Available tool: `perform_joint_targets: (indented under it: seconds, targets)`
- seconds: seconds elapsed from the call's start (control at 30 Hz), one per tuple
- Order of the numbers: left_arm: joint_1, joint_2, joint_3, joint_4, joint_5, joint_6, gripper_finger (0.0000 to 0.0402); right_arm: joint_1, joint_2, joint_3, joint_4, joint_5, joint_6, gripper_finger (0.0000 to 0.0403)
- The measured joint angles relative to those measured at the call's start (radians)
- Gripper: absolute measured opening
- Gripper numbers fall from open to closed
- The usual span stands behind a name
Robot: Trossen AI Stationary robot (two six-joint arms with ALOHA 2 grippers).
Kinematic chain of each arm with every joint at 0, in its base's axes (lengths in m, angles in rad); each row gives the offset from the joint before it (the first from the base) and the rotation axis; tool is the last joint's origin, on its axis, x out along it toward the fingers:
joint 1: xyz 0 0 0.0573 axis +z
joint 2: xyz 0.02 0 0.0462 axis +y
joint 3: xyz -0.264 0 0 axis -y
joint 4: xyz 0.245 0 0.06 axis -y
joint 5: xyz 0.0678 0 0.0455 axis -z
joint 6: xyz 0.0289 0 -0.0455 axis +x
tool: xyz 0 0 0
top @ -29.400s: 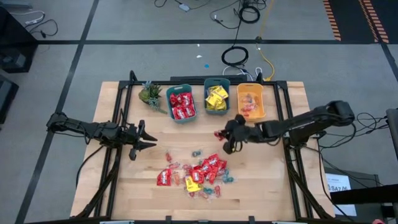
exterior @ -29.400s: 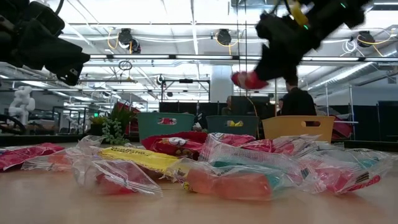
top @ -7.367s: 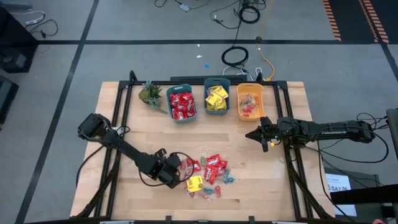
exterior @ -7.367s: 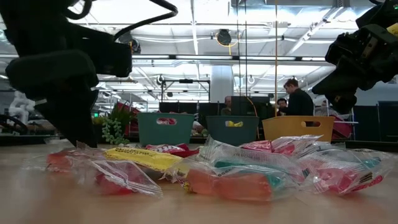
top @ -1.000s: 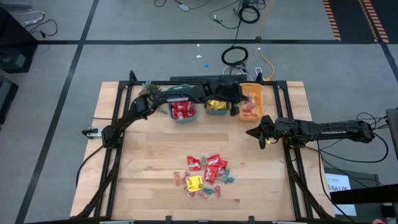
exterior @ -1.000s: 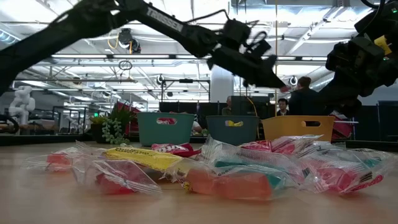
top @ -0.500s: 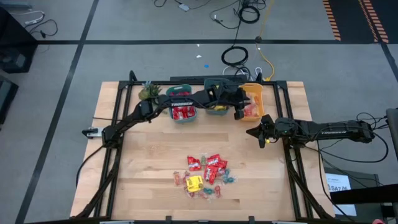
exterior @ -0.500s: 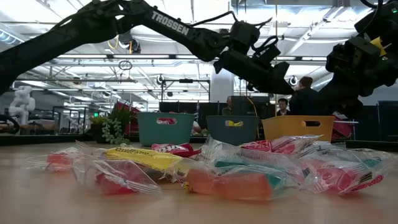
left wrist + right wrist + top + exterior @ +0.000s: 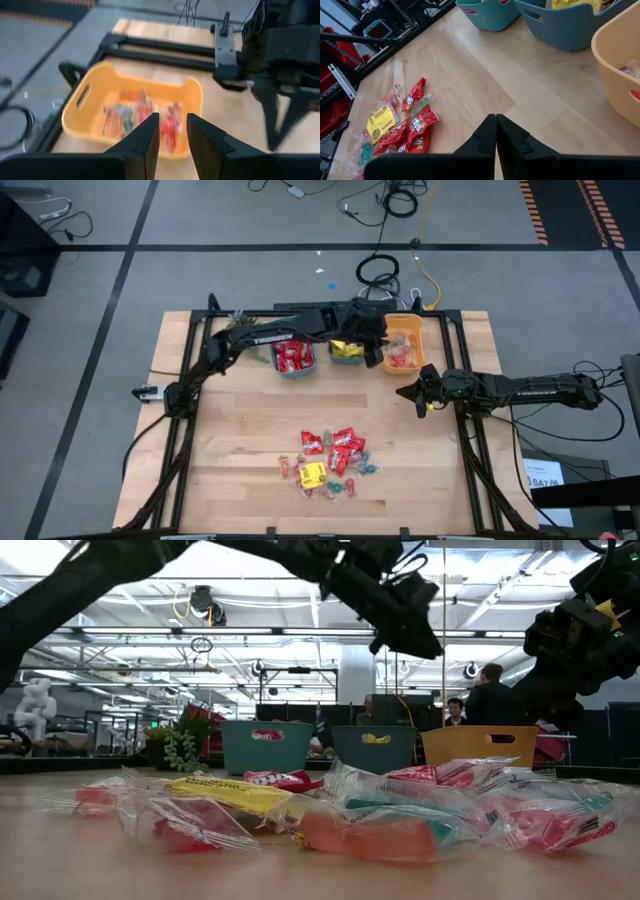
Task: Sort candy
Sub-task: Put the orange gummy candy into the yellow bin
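High view has the left gripper [image 9: 374, 356] over the yellow bin [image 9: 403, 345], fingers now parted and empty, so that candy's dropped in; right gripper [image 9: 408, 392] waits beside it, fingers pressed together, candy pile [image 9: 332, 463] well apart on the bench.

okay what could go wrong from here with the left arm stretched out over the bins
The left gripper, fingers parted with nothing between them, hangs beside the orange bin; pulling back low, it might clip the bin's rim or the blue bin. The right gripper, shut, waits close by, so the arms could collide if both move. The candy pile overlaps, so a grab may lift several pieces.
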Motion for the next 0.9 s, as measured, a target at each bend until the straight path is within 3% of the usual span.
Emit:
perform_joint_targets:
  seconds: [0.1, 0.23, 0.47, 0.7, 0.9]
  targets:
    - [-0.007, -0.037, -0.002, -0.095, -0.027, -0.055, 0.0103, 0.000, 0.000, 0.000, 0.000, 0.000, 0.000, 0.0002]
    - [-0.037, -0.111, -0.084, -0.179, -0.196, -0.096, 0.0092, 0.000, 0.000, 0.000, 0.000, 0.000, 0.000, 0.0002]
    - [-0.156, -0.350, -0.442, -0.141, -0.464, -0.230, 0.0076, 0.000, 0.000, 0.000, 0.000, -0.001, 0.002, 0.0002]
    - [-0.321, -0.632, -0.862, -0.103, -0.611, -0.648, 0.0075, 0.000, 0.000, 0.000, 0.000, -0.001, 0.002, 0.0002]
    - [-0.547, -0.753, -1.036, -0.113, -0.777, -0.989, 0.0075, 0.000, 0.000, 0.000, 0.000, -0.001, -0.032, 0.0002]
